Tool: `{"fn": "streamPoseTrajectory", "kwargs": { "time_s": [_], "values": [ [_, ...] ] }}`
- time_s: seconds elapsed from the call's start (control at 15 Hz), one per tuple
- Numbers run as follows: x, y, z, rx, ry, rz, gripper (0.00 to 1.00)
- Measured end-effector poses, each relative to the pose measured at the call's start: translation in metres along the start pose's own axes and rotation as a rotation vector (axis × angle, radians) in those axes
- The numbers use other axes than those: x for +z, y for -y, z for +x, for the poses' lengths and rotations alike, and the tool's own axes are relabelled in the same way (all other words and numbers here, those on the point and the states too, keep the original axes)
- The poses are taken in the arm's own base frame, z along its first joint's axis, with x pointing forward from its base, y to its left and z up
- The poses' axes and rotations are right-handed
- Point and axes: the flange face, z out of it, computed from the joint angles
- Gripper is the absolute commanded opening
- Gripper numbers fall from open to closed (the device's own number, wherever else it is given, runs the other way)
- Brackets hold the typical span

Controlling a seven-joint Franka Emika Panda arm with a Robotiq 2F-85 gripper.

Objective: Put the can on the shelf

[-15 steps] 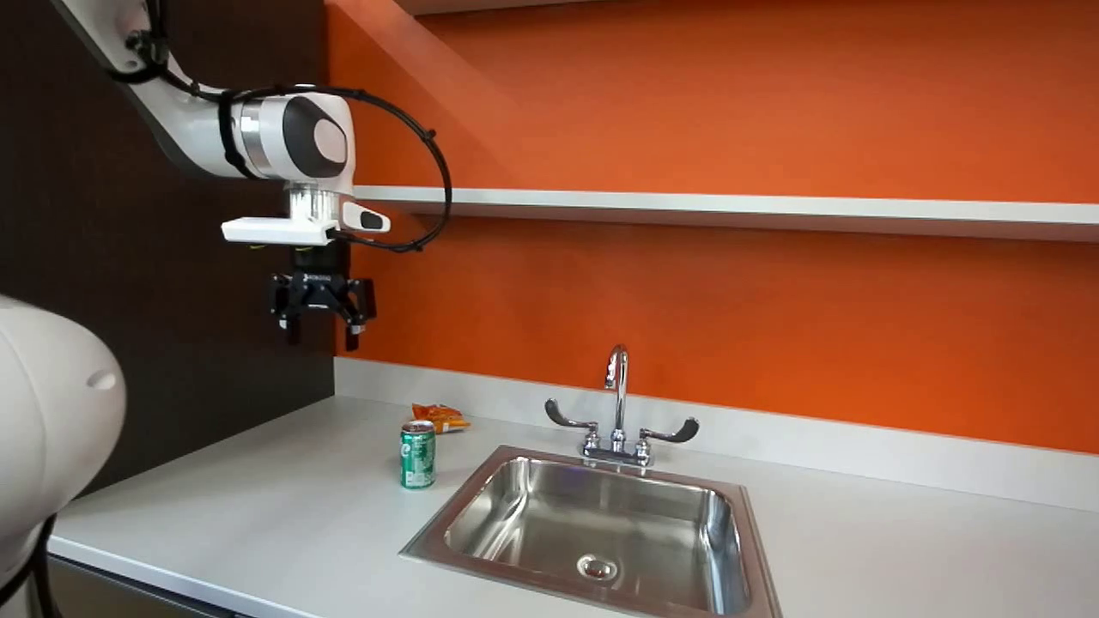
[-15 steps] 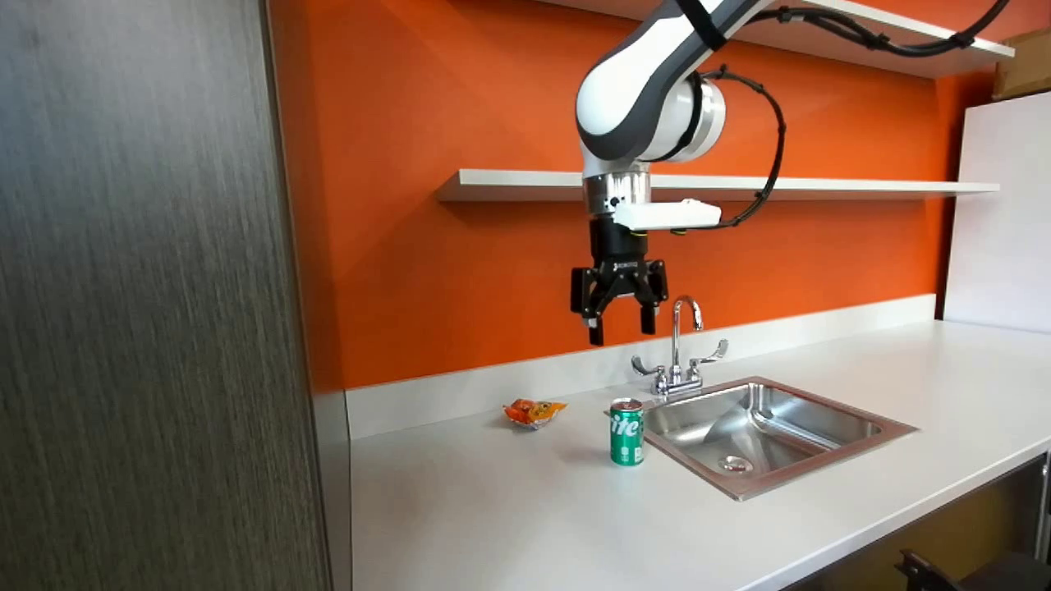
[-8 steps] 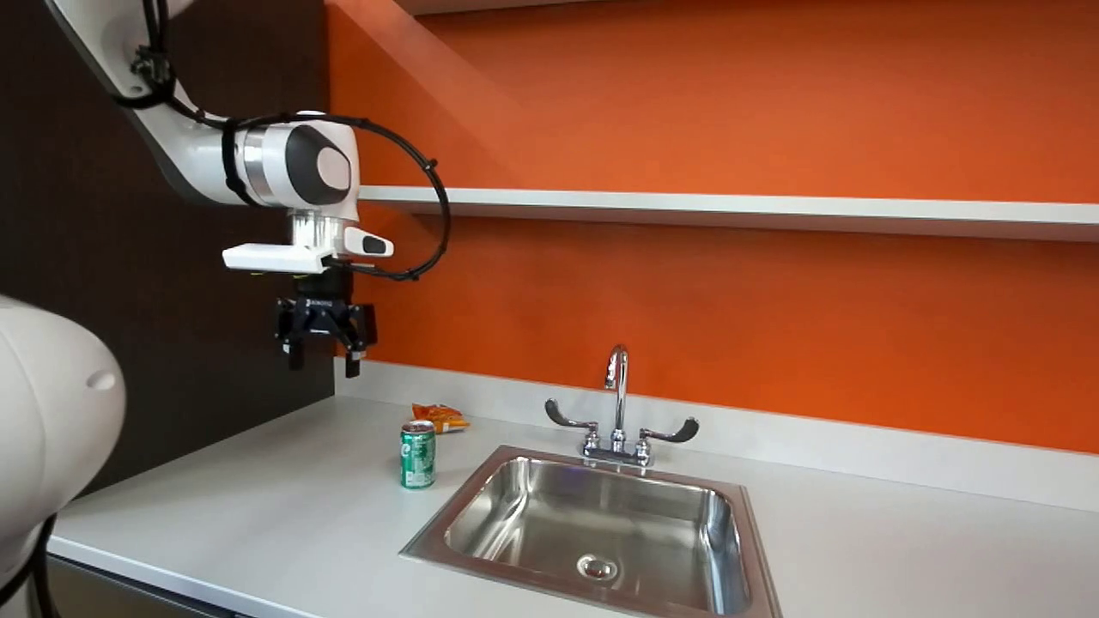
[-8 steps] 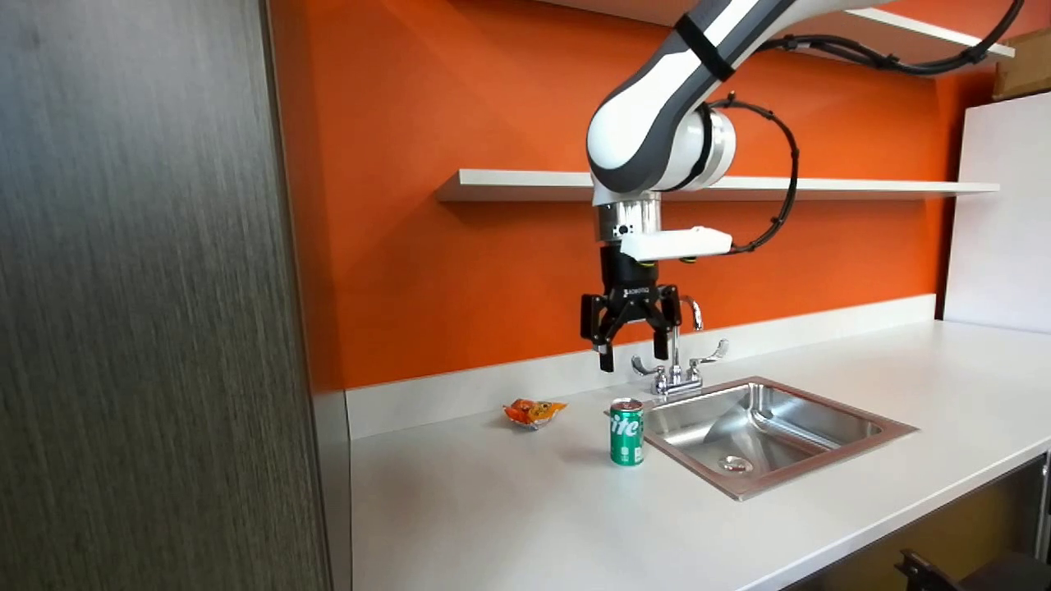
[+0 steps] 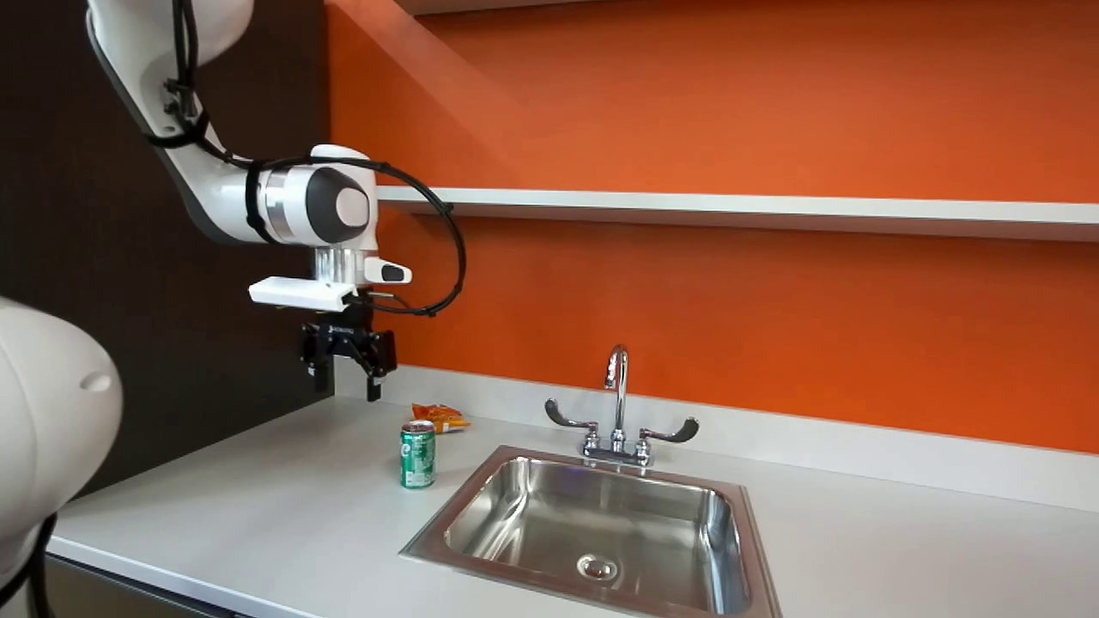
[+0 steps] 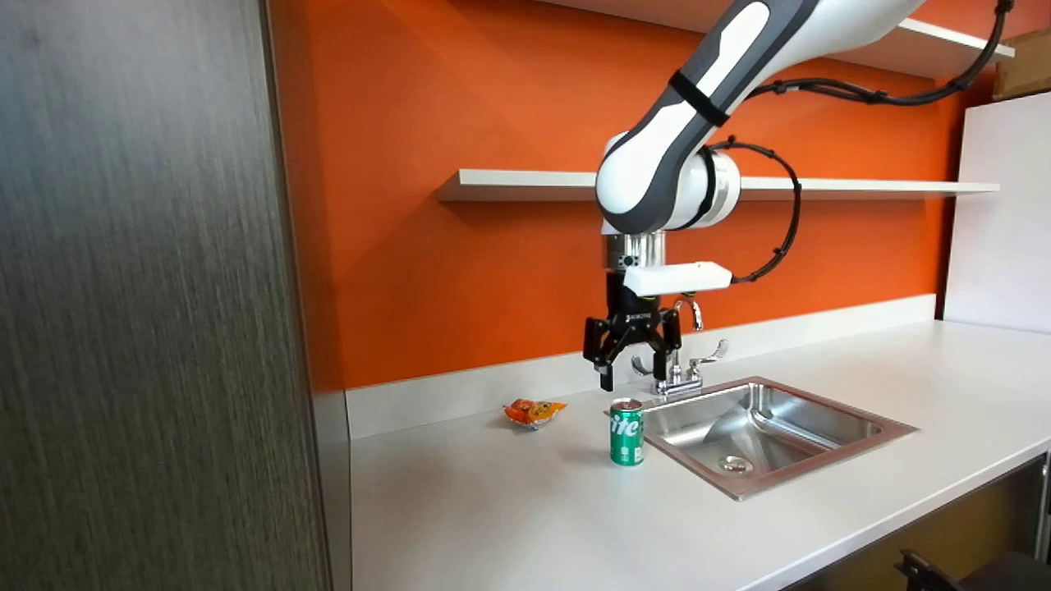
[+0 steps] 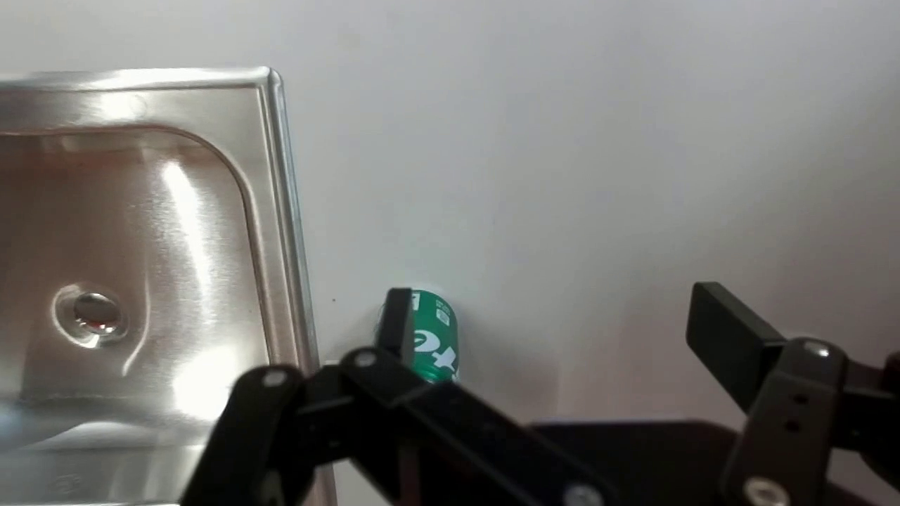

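The green can [image 5: 418, 455] stands upright on the white countertop beside the sink; it also shows in an exterior view [image 6: 626, 433]. In the wrist view the can [image 7: 437, 337] is partly hidden behind the left finger. My gripper [image 5: 348, 388] is open with nothing between its fingers and points down. It hangs above the counter, higher than the can and apart from it; it shows too in an exterior view [image 6: 633, 375] and the wrist view [image 7: 552, 313]. The long white shelf [image 5: 687, 203] runs along the orange wall, above the gripper's height; the arm covers part of it in an exterior view [image 6: 525, 185].
A steel sink [image 5: 464, 549] is set in the counter beside the can. A chrome faucet [image 5: 618, 395] with two handles stands behind it. An orange packet [image 6: 534, 412] lies behind the can. A dark panel [image 5: 172, 343] closes one side. A higher shelf [image 6: 944, 45] is above.
My arm and open gripper have come down from near shelf height to lower over the counter, shifting slightly to the right in both exterior views. The can has not moved.
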Motion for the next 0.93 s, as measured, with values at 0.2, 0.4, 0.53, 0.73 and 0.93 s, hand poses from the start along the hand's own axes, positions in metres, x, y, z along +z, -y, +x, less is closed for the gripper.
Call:
{"fn": "streamPoseTrajectory", "kwargs": {
  "time_s": [0.2, 0.4, 0.53, 0.73, 0.93],
  "values": [
    [0.014, -0.006, 0.006, 0.016, -0.008, 0.001, 1.0],
    [0.026, -0.007, 0.009, 0.028, -0.007, -0.003, 1.0],
    [0.034, -0.007, 0.01, 0.03, -0.003, -0.009, 1.0],
    [0.049, -0.008, 0.013, 0.03, 0.003, -0.014, 1.0],
    [0.066, -0.011, 0.018, 0.035, 0.01, -0.013, 1.0]
  ]
}}
